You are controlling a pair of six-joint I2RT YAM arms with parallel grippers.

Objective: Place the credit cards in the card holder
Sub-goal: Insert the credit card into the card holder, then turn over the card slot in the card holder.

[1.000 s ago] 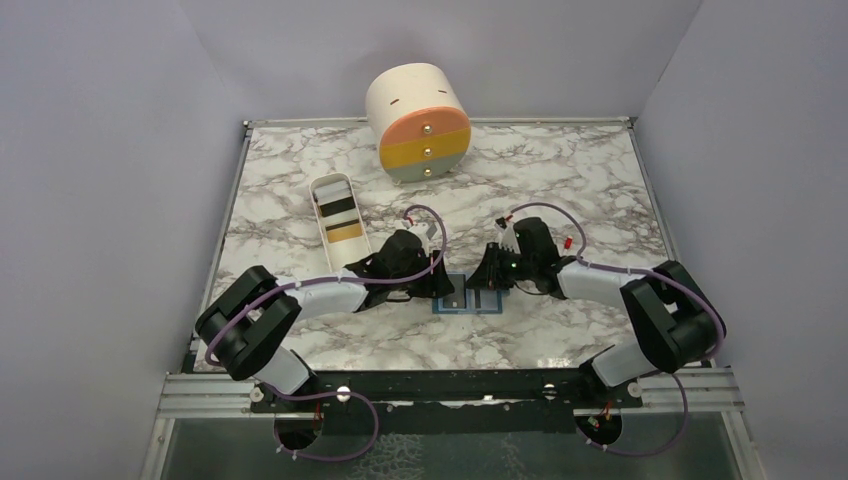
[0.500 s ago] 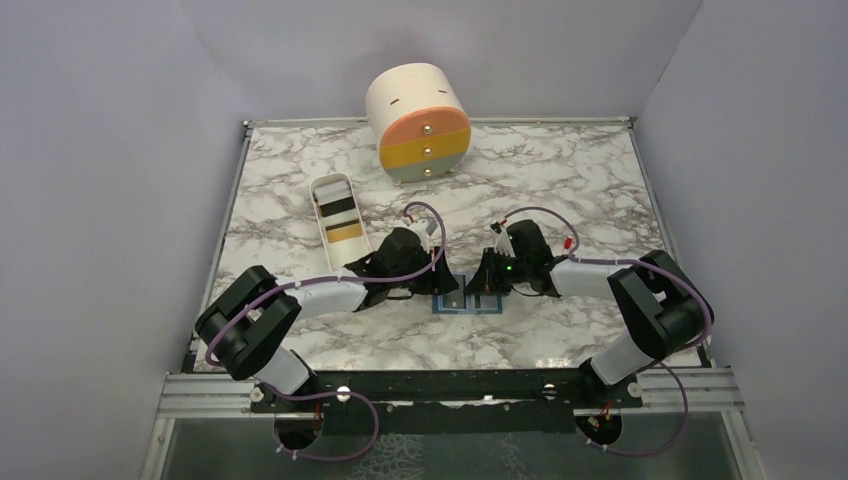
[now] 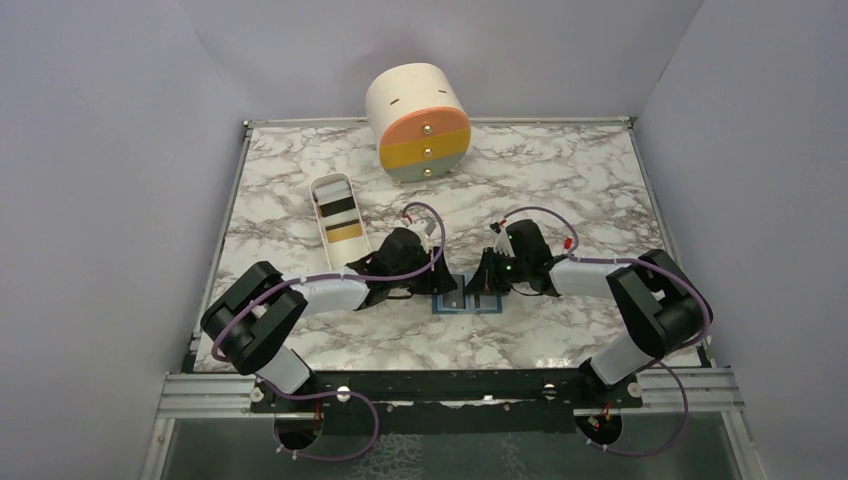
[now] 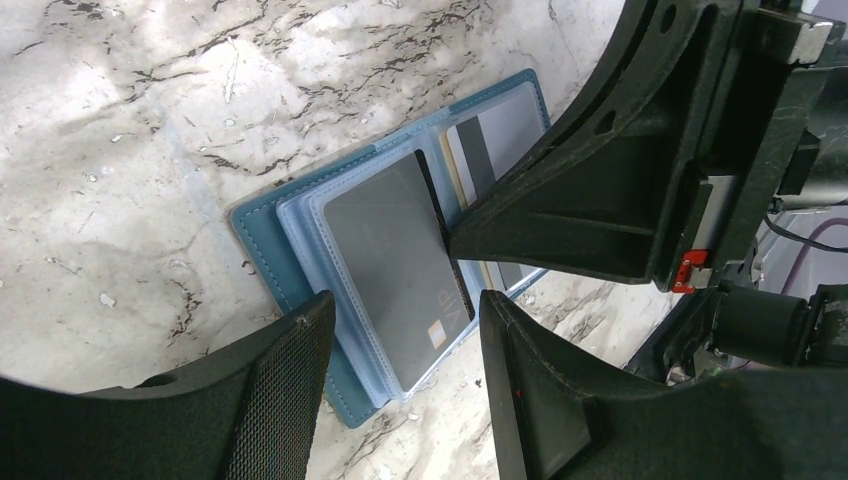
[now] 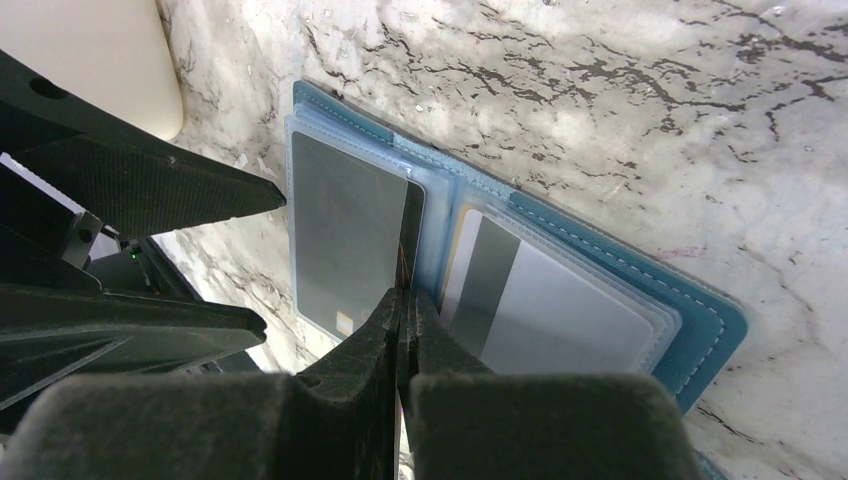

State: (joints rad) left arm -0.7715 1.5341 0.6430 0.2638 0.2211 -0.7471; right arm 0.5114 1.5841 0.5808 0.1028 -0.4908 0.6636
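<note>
The blue card holder [image 3: 468, 300] lies open on the marble table between my two grippers. In the left wrist view its left sleeve [image 4: 270, 240] holds a dark grey card [image 4: 395, 250]. Its right sleeve holds a pale grey card with a dark stripe [image 5: 560, 310]. My right gripper [image 5: 403, 300] is shut at the fold of the holder. My left gripper [image 4: 405, 340] is open and empty, low over the holder's left edge. Two more cards, one dark [image 3: 337, 206] and one gold [image 3: 345, 232], lie in the white tray.
The long white tray [image 3: 322, 190] stands left of the arms, behind my left gripper [image 3: 432, 282]. The cream cylinder with orange, yellow and grey drawers [image 3: 418, 122] stands at the back. My right gripper [image 3: 487, 283] and the left one are a few centimetres apart.
My right gripper has shifted slightly down toward the holder. The left gripper has stayed open in about the same place.
</note>
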